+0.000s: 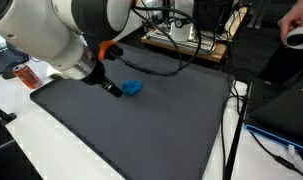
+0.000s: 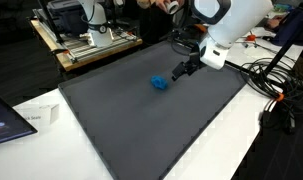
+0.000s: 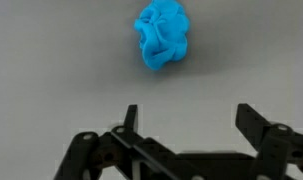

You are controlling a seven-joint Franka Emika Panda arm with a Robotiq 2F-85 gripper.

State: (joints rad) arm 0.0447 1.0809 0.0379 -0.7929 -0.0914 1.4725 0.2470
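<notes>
i see my gripper [image 3: 186, 118] with jaws spread wide and holding nothing, poised just beside the crumpled blue cloth [image 3: 162, 36], which lies on the dark grey mat [image 2: 141, 120].

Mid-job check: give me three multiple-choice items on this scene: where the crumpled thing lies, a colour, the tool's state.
1. Where does the blue crumpled thing lie? A) on the mat B) on the white tabletop C) on a shelf
2. What colour is the mat? A) red B) dark grey C) yellow
3. The tool is: A) shut on the thing B) shut, empty C) open, clear of the thing
Answers: 1 A, mat surrounds it in both exterior views; 2 B, grey in every view; 3 C, the fingers stand wide, the thing lies ahead untouched.
</notes>
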